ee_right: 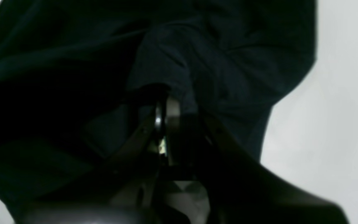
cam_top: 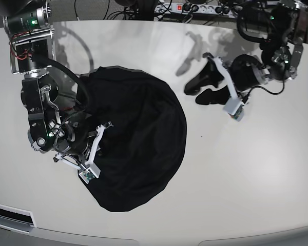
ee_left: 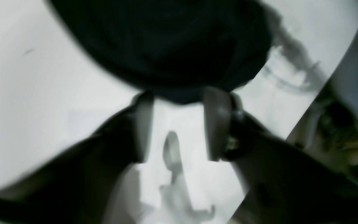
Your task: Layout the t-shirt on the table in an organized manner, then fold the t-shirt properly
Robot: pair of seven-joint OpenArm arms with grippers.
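Fingers (ee_right: 172, 109) of right gripper (ee_right: 166, 107) pinched on plain black soft-fabric t-shirt (cam_top: 138, 138), bunched on glossy off-white table (cam_top: 246, 169); left gripper (ee_left: 180, 102) about half open, empty. Step: laying out. Next: regrasp, spread flat.

The base view looks steeply down from high above the near edge of the table (cam_top: 231, 169), taking in both arms and the whole t-shirt (cam_top: 143, 143), with the arm carrying the right wrist camera on its left side. The left wrist view rides just behind its own jaws, aimed past them at the table (ee_left: 42, 102) and one blurred edge of the t-shirt (ee_left: 166, 46). The right wrist view sits very close in, its frame almost filled by the same t-shirt (ee_right: 228, 62), so all three share that dark cloth.
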